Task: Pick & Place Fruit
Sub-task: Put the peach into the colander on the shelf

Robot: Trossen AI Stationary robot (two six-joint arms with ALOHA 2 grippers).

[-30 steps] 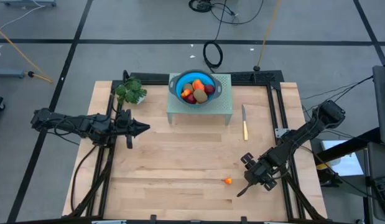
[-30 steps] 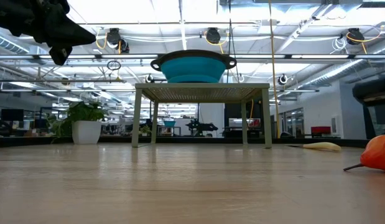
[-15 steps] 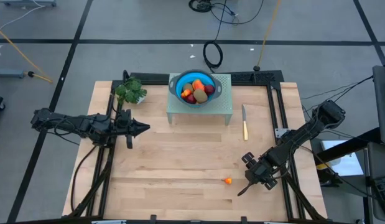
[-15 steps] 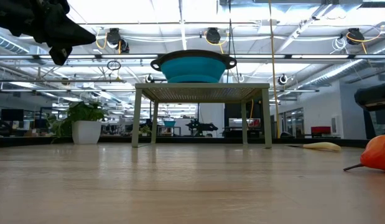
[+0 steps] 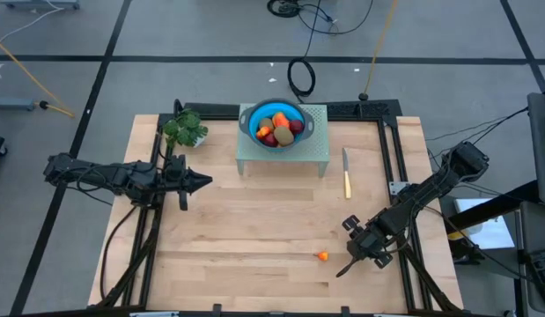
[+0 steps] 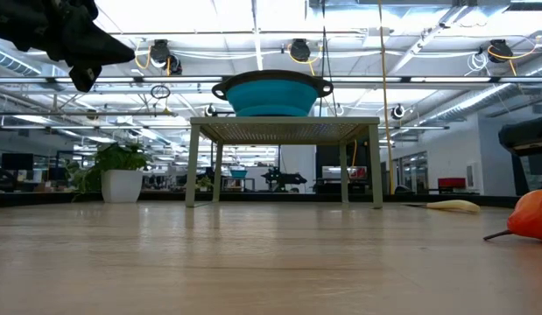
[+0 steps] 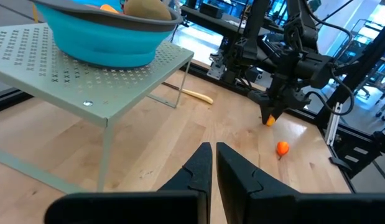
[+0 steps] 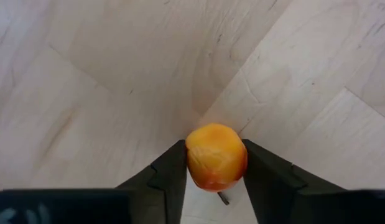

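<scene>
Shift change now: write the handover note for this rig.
Left gripper: shut, empty, waiting above the table's left side.
Right gripper: fingers closed on a small orange fruit, low at the front right.
Blue bowl on the green stand already holds brown, red and orange pieces.
Left to do: carry the held fruit to the bowl, then fetch the second small orange fruit lying on the table beside the gripper.

From table height the bowl (image 6: 271, 92) only shows its blue outside, so whatever's in it is hidden, and the small orange fruit (image 6: 534, 214) is chopped off by the picture's right edge. The right claw (image 8: 214, 180) has a finger on each side of that fruit, but its underside is blocked and you can't tell if the fingers are actually touching. The left arm (image 5: 122, 176) hides part of the counter's (image 5: 254, 229) left edge.
</scene>
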